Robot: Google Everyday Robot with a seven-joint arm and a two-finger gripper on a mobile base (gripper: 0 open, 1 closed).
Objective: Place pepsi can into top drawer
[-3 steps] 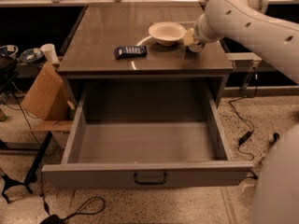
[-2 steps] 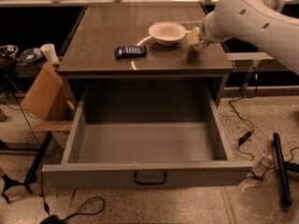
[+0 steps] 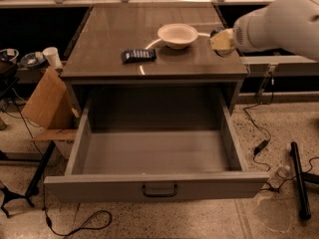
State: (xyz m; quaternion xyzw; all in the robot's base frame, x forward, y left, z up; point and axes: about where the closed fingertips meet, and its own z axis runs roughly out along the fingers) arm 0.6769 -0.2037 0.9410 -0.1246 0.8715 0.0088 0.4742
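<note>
Hovering at tabletop [image 3: 114, 34] right edge, hand [image 3: 221, 40] sat near white bowl [image 3: 177, 35], gripping the Pepsi can. Pepsi can [image 3: 216, 32] mostly hidden behind hand. Top drawer [image 3: 154, 153] stood open. Risks: weak grasp dropping can off edge; arm nudging bowl.

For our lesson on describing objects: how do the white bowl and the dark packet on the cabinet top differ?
The bowl is white and round; the packet is dark blue and rectangular. The bowl stands hollow and open upward; the packet lies flat. The bowl sits nearer the end effector, which hovers at the top's right edge; the packet lies further left and forward. Both rest on the cabinet top.
</note>
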